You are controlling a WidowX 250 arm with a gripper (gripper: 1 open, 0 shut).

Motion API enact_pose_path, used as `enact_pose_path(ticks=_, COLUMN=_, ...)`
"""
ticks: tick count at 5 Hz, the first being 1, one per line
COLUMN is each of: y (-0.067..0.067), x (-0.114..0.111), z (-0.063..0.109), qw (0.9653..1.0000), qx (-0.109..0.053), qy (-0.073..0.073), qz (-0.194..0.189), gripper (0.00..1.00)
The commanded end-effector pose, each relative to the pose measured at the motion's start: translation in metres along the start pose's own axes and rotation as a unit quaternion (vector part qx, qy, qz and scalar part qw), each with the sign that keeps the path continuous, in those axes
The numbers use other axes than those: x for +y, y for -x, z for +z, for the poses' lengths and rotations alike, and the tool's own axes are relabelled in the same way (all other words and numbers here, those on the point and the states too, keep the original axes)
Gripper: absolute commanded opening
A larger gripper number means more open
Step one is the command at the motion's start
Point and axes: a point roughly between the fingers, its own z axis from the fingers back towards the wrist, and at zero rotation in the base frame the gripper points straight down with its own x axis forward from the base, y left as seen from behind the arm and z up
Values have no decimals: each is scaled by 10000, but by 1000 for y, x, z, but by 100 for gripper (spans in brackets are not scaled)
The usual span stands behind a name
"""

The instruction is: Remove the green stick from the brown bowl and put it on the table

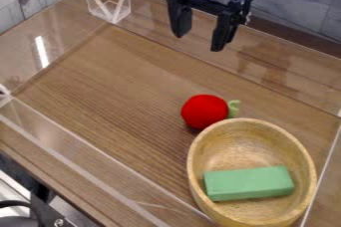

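Green stick [249, 182] lies flat inside the brown bowl [204, 158], toward the bottom of the view, loose, nothing gripping it. Bowl sits on the table [114, 100], opening up. The stick is small enough to lie within the walls, so probably the rim and sides are what would keep it from sliding out. Red fruit [204, 111] on the table just beside the bowl, outside it; round, likely just resting under its own weight, may roll if bumped. Claw [201, 38] is wide, fingers apart, nothing between them, up at the far side, well apart from the bowl. Wide suits a pick not yet made: next needs a move over the bowl, fingers down either side of the stick's narrow width, avoiding the rim.
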Motion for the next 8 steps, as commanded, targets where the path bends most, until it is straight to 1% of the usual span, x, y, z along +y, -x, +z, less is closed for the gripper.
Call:
enact_pose_path(ticks=1, y=-5, x=8, z=-4, qw=9999, qx=-146, qy=46, qz=-30, gripper=100)
enact_pose_path(ticks=2, y=-11, x=22, z=-3, qw=9990, qx=-424, qy=126, qz=10, gripper=100)
enact_pose_path(ticks=3, y=-19, x=23, z=17, qw=9972, qx=-662, qy=275, qz=194, gripper=100)
enact_pose_path(ticks=4, y=-28, x=22, z=26, qw=9954, qx=-854, qy=362, qz=236, gripper=100)
enact_pose_path(ticks=5, y=-35, x=20, z=25, qw=9923, qx=-953, qy=383, qz=687, gripper=100)
enact_pose_path(ticks=6, y=-45, x=19, z=18, qw=9901, qx=-977, qy=319, qz=957, gripper=100)
enact_pose_path(ticks=7, y=-48, x=22, z=7, qw=9911, qx=-996, qy=276, qz=839, gripper=100)
enact_pose_path(ticks=8, y=-49, x=24, z=-1, qw=9920, qx=-1000, qy=262, qz=725, gripper=100)
